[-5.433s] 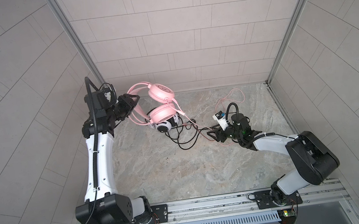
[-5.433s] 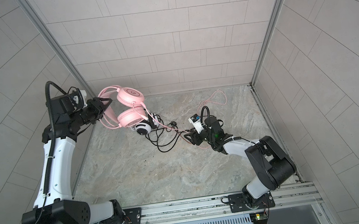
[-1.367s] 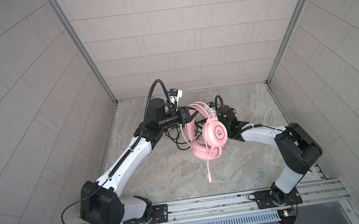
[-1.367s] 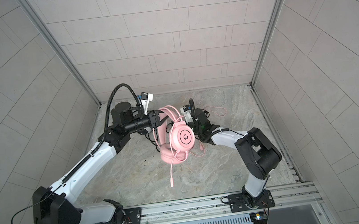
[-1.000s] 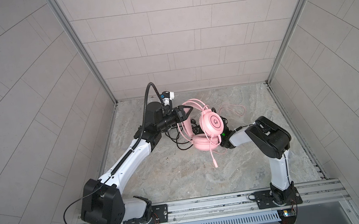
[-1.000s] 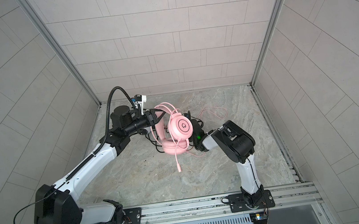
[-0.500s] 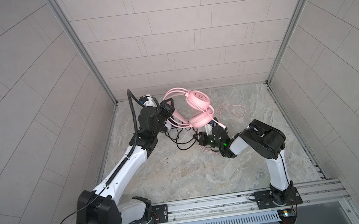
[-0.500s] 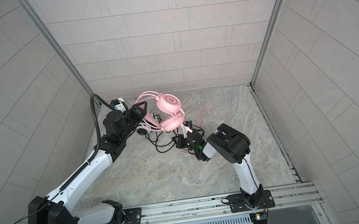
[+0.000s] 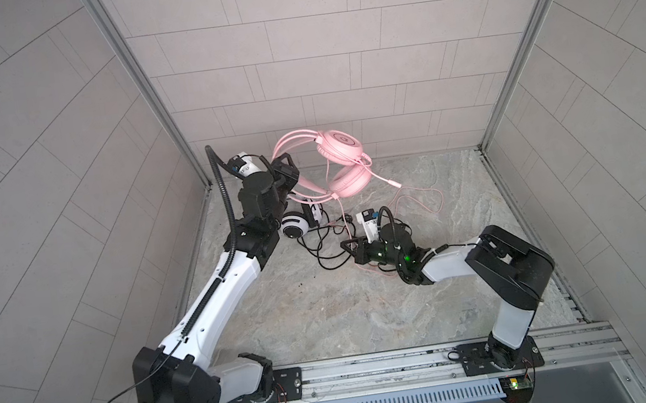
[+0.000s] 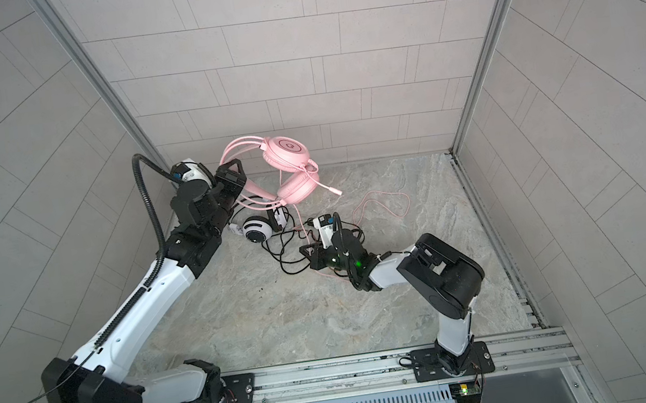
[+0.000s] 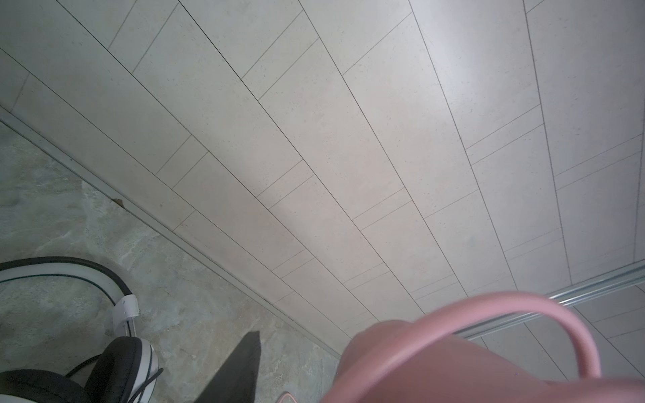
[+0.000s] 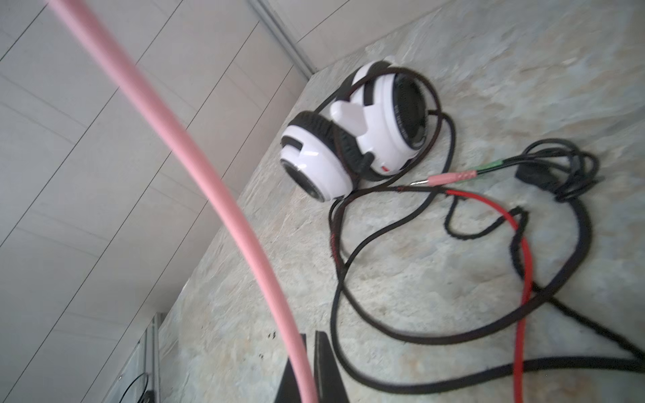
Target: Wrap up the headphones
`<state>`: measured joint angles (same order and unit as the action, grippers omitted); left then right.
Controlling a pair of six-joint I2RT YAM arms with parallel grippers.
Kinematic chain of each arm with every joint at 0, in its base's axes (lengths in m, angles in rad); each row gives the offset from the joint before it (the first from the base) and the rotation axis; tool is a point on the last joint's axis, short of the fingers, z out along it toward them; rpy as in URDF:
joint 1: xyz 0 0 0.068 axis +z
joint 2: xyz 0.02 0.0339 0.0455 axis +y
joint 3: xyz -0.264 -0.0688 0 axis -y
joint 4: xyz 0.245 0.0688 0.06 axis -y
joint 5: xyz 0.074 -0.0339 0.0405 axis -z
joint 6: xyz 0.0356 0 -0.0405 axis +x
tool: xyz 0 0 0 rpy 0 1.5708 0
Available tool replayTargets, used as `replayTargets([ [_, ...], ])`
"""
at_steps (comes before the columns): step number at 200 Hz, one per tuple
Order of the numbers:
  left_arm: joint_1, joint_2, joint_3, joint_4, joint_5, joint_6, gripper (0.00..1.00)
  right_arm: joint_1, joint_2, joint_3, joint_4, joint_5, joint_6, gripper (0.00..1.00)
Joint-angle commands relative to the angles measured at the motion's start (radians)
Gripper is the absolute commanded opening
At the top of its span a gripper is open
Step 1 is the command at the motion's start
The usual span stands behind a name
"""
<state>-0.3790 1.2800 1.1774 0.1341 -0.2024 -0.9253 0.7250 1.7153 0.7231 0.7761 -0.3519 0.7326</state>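
The wrapping looks barely begun: the left gripper [image 9: 287, 166] holds the pink headset [image 9: 342, 150] aloft just left of centre, the right gripper [image 9: 346, 245] pinches its uncoiled pink cable [image 12: 223, 195] low mid-scene, and the white-and-black headset [image 9: 295, 225] lies untouched, black cable [image 9: 321, 253] sprawled.

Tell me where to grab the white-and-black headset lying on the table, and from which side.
Take the headband, not the cups: it is a thin arch that seems raised off the table, while the cups are wide, round and draped in black cable. Come from above. The left gripper holds the pink headset and the right gripper pinches its pink cable, so one must release first.
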Motion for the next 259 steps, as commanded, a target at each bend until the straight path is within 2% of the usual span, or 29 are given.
replayTargets([
  [1,0.004,-0.002,0.053,-0.001,-0.103,0.009,0.00,0.066,-0.149,-0.006,-0.277,0.059,-0.120,0.02],
  [21,0.002,-0.001,0.026,-0.032,-0.239,0.006,0.00,0.155,-0.297,-0.008,-0.498,0.171,-0.193,0.02],
  [43,0.002,0.020,0.057,-0.180,-0.399,0.011,0.00,0.238,-0.439,-0.005,-0.660,0.258,-0.251,0.02],
  [74,-0.005,0.037,0.018,-0.173,-0.460,0.056,0.00,0.280,-0.593,0.027,-0.838,0.318,-0.277,0.02],
  [90,-0.041,0.051,0.020,-0.160,-0.510,0.149,0.00,0.283,-0.635,0.064,-0.903,0.326,-0.284,0.02],
  [116,-0.158,0.090,0.038,-0.113,-0.648,0.378,0.00,0.283,-0.679,0.180,-1.032,0.381,-0.336,0.02],
  [134,-0.233,0.115,0.032,-0.053,-0.712,0.487,0.00,0.279,-0.686,0.287,-1.119,0.399,-0.374,0.02],
  [156,-0.304,0.130,0.024,-0.011,-0.690,0.583,0.00,0.271,-0.662,0.428,-1.224,0.401,-0.435,0.03],
  [180,-0.401,0.129,0.007,0.071,-0.693,0.764,0.00,0.234,-0.627,0.555,-1.348,0.469,-0.529,0.03],
  [198,-0.446,0.096,-0.006,0.057,-0.600,0.875,0.00,0.191,-0.622,0.622,-1.415,0.557,-0.590,0.03],
  [207,-0.446,0.074,-0.001,-0.016,-0.462,0.907,0.00,0.160,-0.623,0.649,-1.435,0.590,-0.615,0.03],
  [231,-0.442,0.034,0.021,-0.250,-0.329,0.811,0.00,0.072,-0.626,0.670,-1.434,0.640,-0.683,0.04],
  [259,-0.442,-0.027,-0.004,-0.354,-0.186,0.810,0.00,-0.035,-0.598,0.677,-1.411,0.649,-0.717,0.04],
])
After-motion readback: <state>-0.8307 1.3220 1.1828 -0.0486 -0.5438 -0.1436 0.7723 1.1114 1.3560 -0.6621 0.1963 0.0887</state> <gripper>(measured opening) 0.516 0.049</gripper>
